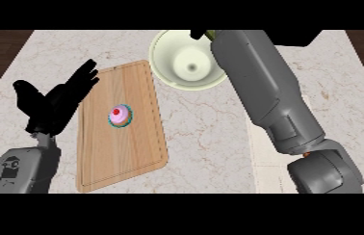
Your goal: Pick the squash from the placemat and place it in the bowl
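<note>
the right arm stretches up the right side of the frame to the bowl (186,60) at top centre, and its hand (200,34) is mostly hidden behind the forearm at the far rim. i cannot tell how its fingers stand. a sliver of green at that rim may be the squash (210,34); if so, it sits at the edge, and letting go there could tip it outside onto the counter (206,128). the left hand (53,101) rests open at the left, fingers spread. a cupcake (119,115) sits on the wooden board (135,152). no writing is readable anywhere.
</note>
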You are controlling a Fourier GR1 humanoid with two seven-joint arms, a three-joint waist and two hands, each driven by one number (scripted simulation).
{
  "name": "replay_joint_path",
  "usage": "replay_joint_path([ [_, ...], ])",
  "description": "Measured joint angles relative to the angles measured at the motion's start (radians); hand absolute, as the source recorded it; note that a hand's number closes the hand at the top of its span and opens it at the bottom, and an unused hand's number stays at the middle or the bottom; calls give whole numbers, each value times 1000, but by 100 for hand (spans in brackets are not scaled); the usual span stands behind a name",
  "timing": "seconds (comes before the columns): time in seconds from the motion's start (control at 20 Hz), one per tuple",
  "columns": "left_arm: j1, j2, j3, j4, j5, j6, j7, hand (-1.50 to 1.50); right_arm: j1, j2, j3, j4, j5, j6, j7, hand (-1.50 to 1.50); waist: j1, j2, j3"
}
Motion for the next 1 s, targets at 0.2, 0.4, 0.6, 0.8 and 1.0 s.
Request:
replay_joint_path([
  [0.2, -23, -1, -2, 16, -3, -2, -7, 0, -7, 16, -71, 89, -52, -73, -50, 150, 14, 9, 0],
  [0.4, -41, 2, -3, 17, 1, -10, -1, 0, 1, 23, -166, 135, -135, -147, -95, -150, 28, 16, 1],
  [0.6, -50, -10, -16, 9, -4, -6, 4, 0, 9, 24, -227, 164, -185, -221, -187, -150, 42, 21, 2],
  [0.8, -52, -15, -22, 10, -5, -7, 4, 0, 14, 19, -258, 189, -203, -298, -278, -150, 49, 24, 1],
  [1.0, -56, -11, -19, 22, -7, -10, 0, 0, 7, 3, -267, 214, -192, -385, -338, -150, 50, 25, 1],
])
